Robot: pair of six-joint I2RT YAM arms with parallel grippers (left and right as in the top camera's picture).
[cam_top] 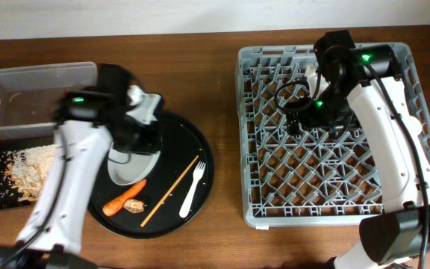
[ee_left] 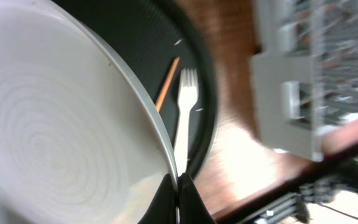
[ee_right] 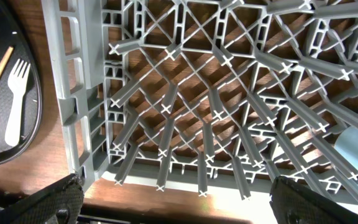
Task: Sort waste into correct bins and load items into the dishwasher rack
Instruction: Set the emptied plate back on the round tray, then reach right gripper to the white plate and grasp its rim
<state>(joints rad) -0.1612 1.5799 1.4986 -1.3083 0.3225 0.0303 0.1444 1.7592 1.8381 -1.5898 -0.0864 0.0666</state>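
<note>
With left gripper (ee_left: 178,190), pinches white round plate (ee_left: 48,137) by rim; with right gripper (ee_right: 179,202), jaws spread, hovers over dishwasher rack (ee_right: 229,112).

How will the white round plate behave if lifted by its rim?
The white round plate looks rigid and glossy, so it probably won't flex but may slip. The left gripper has its jaws on one thin rim edge only, so the plate will likely tilt or swing when lifted.

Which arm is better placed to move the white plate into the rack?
Left: the left tool grips the white plate at its rim; the right tool hangs open over the rack.
</note>
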